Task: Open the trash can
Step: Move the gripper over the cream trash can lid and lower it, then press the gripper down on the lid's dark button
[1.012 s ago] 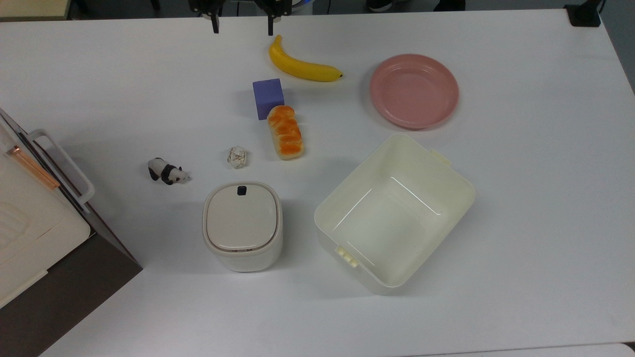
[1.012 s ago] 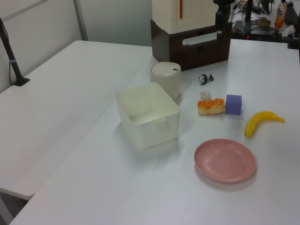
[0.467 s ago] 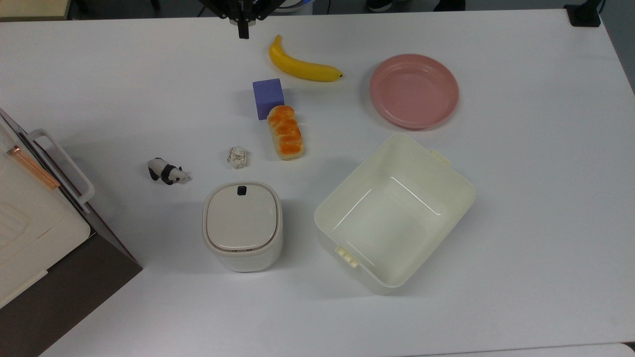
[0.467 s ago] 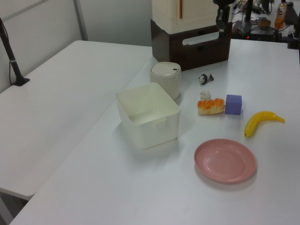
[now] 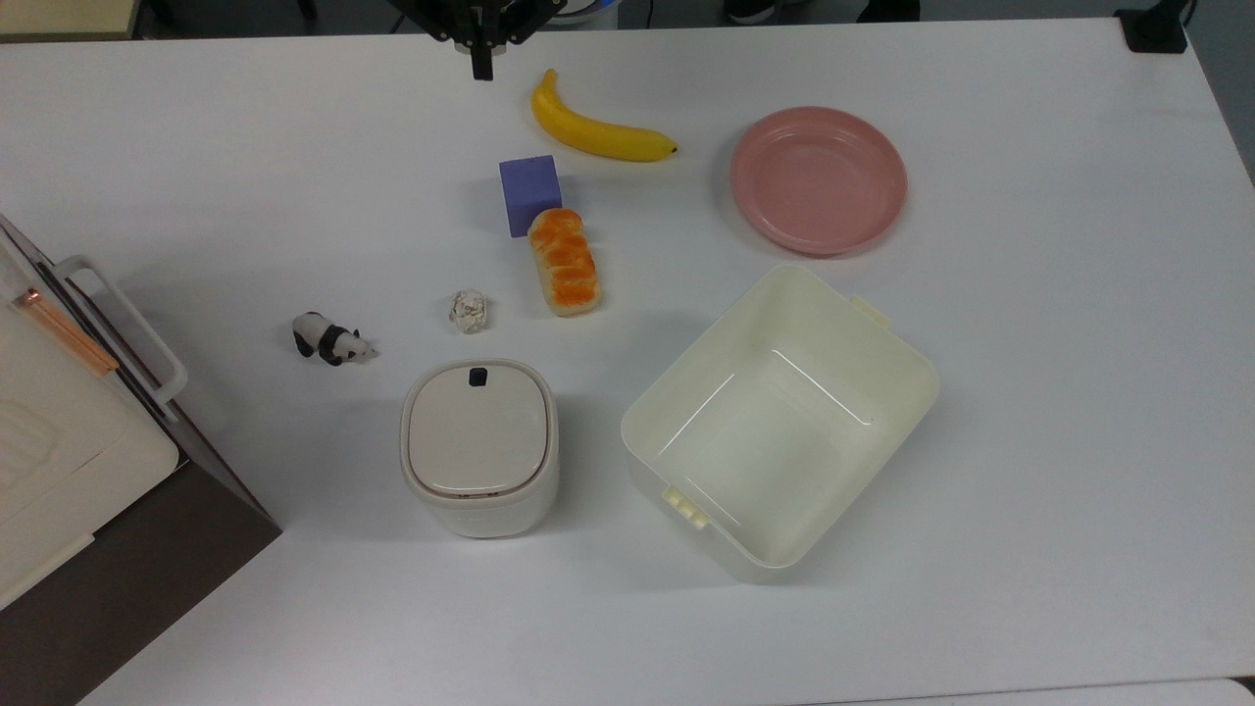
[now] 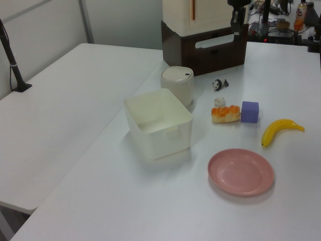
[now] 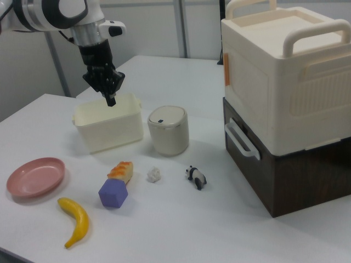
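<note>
Pincer [image 5: 480, 67] is parked at the top edge of the top view, up off the table [image 5: 1029, 412], with its 2 fingers pressed together into 1 dark tip and nothing between them. From the right view I see it [image 7: 111, 101] hanging in the air, fingers pointing down, holding nothing. In the left view it [image 6: 235, 21] sits at the top, in front of the brown cabinet.

Trash can [image 5: 479, 446] is well away from it, toward the bottom of the top view and a bit left of centre. It's standing upright with the beige lid [image 5: 477, 426] flat and closed, and the little black button [image 5: 478, 377] is on the lid edge facing the pincer's side. In the right view the trash can [image 7: 168, 130] is just beside the big lidless cream tub [image 7: 108, 128], the 2 not touching as far as I can see.

Other stuff on the table in the top view: a banana [image 5: 596, 130] near the pincer, a purple block [image 5: 530, 194] touching or almost touching a bread loaf [image 5: 564, 261], a crumpled paper ball [image 5: 469, 310], a toy panda [image 5: 331, 339], and a pink plate [image 5: 818, 179] off to the top view's right. A cream storage box on a brown cabinet [image 7: 285, 104] sits at the top view's left edge.
</note>
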Controlling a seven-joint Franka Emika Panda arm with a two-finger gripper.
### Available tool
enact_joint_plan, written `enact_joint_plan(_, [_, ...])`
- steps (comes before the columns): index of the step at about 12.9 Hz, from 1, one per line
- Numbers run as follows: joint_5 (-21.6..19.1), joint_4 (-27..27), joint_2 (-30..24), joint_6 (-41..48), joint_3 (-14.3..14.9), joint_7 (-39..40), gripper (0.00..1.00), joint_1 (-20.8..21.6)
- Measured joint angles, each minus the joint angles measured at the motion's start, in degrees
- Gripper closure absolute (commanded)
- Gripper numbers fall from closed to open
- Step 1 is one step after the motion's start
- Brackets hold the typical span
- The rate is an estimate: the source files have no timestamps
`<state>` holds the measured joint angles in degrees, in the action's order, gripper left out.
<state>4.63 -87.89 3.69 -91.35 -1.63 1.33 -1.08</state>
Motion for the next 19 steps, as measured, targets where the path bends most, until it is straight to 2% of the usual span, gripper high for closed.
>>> enact_joint_plan(4, [0.0,0.0,2.3,-7.5,0.0,0.0,1.00,0.0])
enact_joint_plan(10, [0.0,0.0,10.5,-27.0,0.1,0.0,1.00,-1.6])
enact_joint_plan(15, [0.0,0.0,15.8,-37.4,0.0,0.0,1.00,-1.6])
enact_joint_plan(19, [0.0,0.0,19.4,-40.7,-0.2,0.0,1.00,-1.5])
